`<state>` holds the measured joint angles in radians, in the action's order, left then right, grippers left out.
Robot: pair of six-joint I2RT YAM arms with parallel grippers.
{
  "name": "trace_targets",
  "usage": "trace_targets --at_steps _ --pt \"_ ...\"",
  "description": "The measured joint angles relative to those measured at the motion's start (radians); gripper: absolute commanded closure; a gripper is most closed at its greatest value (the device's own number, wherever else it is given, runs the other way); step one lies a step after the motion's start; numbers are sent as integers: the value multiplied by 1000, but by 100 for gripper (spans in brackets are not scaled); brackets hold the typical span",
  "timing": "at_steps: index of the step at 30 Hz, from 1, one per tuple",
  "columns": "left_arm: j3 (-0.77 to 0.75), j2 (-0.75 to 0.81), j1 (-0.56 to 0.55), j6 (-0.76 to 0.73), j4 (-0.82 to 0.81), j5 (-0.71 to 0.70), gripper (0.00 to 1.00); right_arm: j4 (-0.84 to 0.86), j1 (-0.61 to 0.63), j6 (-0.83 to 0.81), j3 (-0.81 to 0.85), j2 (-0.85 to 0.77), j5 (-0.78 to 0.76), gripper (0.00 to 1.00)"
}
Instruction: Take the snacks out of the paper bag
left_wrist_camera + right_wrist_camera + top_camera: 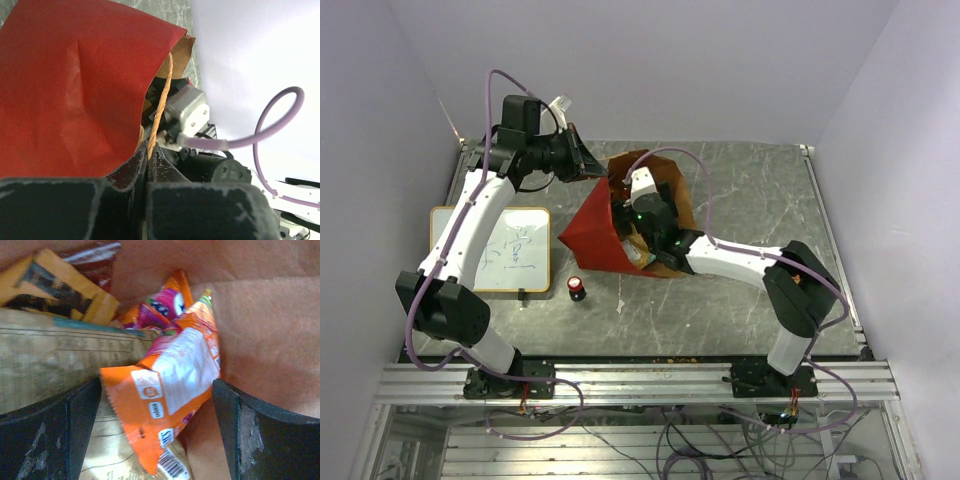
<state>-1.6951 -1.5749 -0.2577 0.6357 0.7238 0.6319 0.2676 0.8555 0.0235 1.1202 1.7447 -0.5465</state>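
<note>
The red paper bag (595, 232) lies on its side mid-table, its brown mouth toward the right. My left gripper (592, 160) is shut on its orange cord handle (161, 102) and holds the bag's upper edge (75, 85) up. My right gripper (642, 240) is inside the bag, open. Its fingers (250, 435) stand either side of an orange chip packet (170, 390) lying on a pale printed packet (50, 360). A yellow-and-black packet (55, 290) lies further in.
A white board with writing (510, 250) lies left of the bag. A small red-and-black cylinder (577, 288) stands in front of the bag. Walls close in on the table at the back and sides.
</note>
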Motion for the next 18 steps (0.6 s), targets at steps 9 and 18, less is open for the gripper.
trace_targets --at_steps 9,18 --pt "1 0 19 23 6 8 93 -37 -23 -18 31 40 -109 62" --pt "36 0 27 98 -20 24 93 -291 -23 80 216 29 -100 100"
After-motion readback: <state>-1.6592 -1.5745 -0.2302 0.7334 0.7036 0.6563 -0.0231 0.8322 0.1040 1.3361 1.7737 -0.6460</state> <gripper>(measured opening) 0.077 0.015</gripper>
